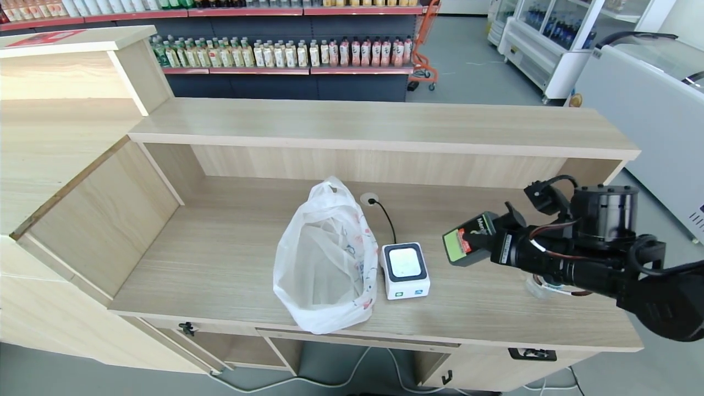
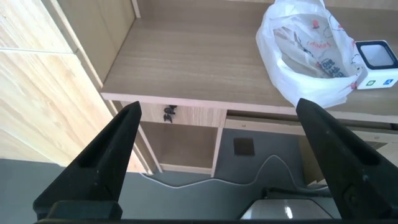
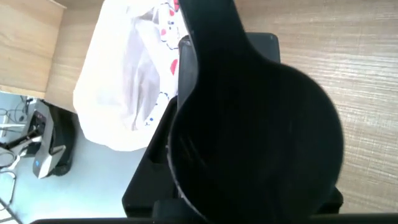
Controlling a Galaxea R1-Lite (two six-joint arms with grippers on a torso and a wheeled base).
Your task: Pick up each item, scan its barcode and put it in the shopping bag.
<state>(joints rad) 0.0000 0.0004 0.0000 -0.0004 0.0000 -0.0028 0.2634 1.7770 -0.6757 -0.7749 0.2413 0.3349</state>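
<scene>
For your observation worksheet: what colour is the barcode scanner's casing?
The barcode scanner is white, with a dark-framed screen; the head view shows it best.

Light wood counter [image 1: 220,258], wood walls at left and back. Long wood ledge [image 1: 385,124] on top of back wall. Taller wood block [image 1: 55,110] at far left. Small round hole [image 1: 368,197] in counter near back. Under counter: open cupboard [image 2: 186,146], black latch [image 2: 168,113], white wire [image 2: 211,181] on grey floor [image 1: 473,60]. Behind: dark shop shelves [image 1: 286,85] with red edges, rows of bottles [image 1: 275,54]. Orange cart [image 1: 428,49] beside shelves. Glass-door fridge [image 1: 550,33] and white freezer [image 1: 638,104] at right. Bright, even light.
</scene>
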